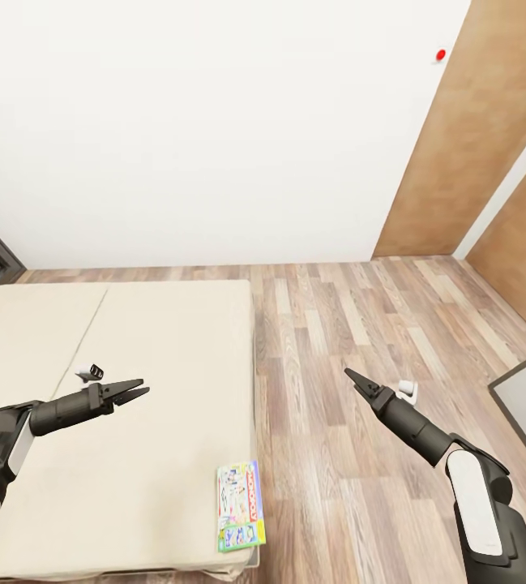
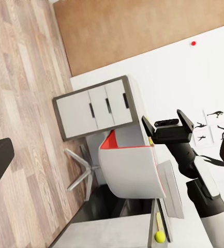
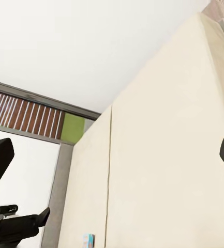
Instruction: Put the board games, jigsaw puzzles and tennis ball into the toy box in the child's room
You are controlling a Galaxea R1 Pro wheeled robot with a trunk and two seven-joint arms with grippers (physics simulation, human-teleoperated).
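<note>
One board game [image 1: 241, 505] lies in my head view, a flat white box with a green edge, resting on the bed [image 1: 133, 365] at the mattress corner nearest me, about 6 o'clock in the picture. Its long axis runs roughly 12 to 6, along the bed's side edge.

From my left gripper [image 1: 133, 392], which hovers over the mattress with its jaws wide open, the box sits at about 4 o'clock. From my right gripper [image 1: 353, 379], out over the wood floor [image 1: 335, 341], it sits at about 7 o'clock. I cannot tell from these views how that claw stands: its tip looks like a single point in the head view.

Both are near, with neither clearly nearer. I judge the left the better choice, since it is already above the bed and only has to swing down and across. The jaws should close across the box's short width.

My left wrist camera shows the tennis ball [image 2: 160, 236] on the table [image 2: 117, 230], with a red-lined chair [image 2: 132, 165] and a cabinet [image 2: 93, 108] beyond. The right wrist camera catches a small blue box [image 3: 88, 239] far off on the mattress, too small to identify.
</note>
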